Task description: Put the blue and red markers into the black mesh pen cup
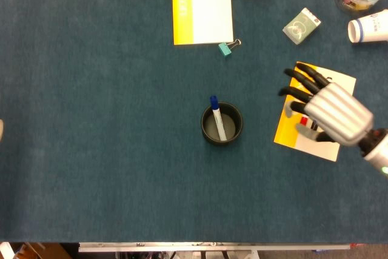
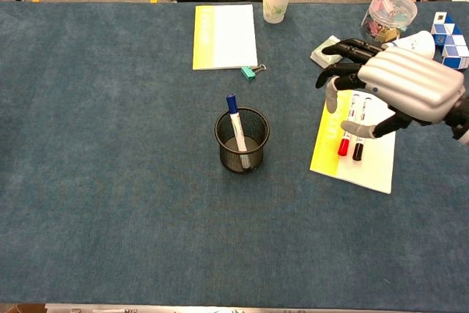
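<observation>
The right hand [image 2: 399,93] hovered with fingers spread and empty above the red marker [image 2: 344,137], apparently positioned to pick it up next. That marker lay beside a black one [image 2: 358,142] on a yellow-and-white booklet [image 2: 366,170]. Well apart to the left, the black mesh pen cup [image 2: 242,141] held the blue marker [image 2: 235,121], leaning upright.

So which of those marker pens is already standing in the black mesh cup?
The blue-capped marker; it leans upright inside the black mesh pen cup. The red-capped marker and dark-capped marker lie on the yellow-edged notebook.
</observation>
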Available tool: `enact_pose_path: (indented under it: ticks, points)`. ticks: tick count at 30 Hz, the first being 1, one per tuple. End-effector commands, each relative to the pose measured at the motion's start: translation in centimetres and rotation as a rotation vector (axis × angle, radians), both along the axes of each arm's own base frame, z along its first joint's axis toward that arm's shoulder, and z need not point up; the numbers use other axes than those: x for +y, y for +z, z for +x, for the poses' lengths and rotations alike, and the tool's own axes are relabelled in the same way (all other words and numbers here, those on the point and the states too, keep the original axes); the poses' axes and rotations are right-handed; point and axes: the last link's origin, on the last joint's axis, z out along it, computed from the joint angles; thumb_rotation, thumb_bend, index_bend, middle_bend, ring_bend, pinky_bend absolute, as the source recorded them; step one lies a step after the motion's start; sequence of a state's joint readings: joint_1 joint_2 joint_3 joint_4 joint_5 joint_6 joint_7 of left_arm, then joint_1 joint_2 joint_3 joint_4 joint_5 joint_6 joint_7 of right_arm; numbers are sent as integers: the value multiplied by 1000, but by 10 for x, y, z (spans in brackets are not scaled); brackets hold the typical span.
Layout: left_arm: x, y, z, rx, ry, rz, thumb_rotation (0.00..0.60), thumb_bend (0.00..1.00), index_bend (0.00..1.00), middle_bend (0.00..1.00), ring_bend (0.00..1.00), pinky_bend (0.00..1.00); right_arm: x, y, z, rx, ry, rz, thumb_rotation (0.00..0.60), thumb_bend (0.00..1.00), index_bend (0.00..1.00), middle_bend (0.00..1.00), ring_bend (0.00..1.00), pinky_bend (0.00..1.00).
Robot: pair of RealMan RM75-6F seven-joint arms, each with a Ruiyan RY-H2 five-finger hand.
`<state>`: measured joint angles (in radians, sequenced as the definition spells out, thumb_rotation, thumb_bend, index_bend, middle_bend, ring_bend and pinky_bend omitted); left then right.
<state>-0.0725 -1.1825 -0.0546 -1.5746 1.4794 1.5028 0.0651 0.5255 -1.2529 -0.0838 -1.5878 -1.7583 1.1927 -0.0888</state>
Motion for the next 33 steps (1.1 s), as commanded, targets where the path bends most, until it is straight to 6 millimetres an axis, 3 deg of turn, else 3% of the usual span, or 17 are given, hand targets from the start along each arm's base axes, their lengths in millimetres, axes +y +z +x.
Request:
enact_pose_path:
  ticks: [1, 9, 18, 33]
  points:
    - [1, -1, 0, -4, -1, -1, 600, 358, 309, 208, 201, 96, 7, 6, -21, 84, 15, -39, 600, 257, 504, 312, 27, 0]
    - [3, -7, 4, -15, -15, -16, 600, 358, 309, 209, 201, 96, 12, 9, -56, 222, 18, -96, 600, 257, 504, 312, 27, 0]
    - [3, -8, 7, -21, -24, -22, 600, 358, 308, 208, 201, 96, 7, -8, -77, 328, 22, -120, 600, 256, 504, 300, 27, 0]
    - [-4, 1, 3, -16, -9, 4, 600, 358, 308, 208, 201, 96, -17, -52, -54, 352, 61, -74, 600, 254, 498, 287, 27, 0]
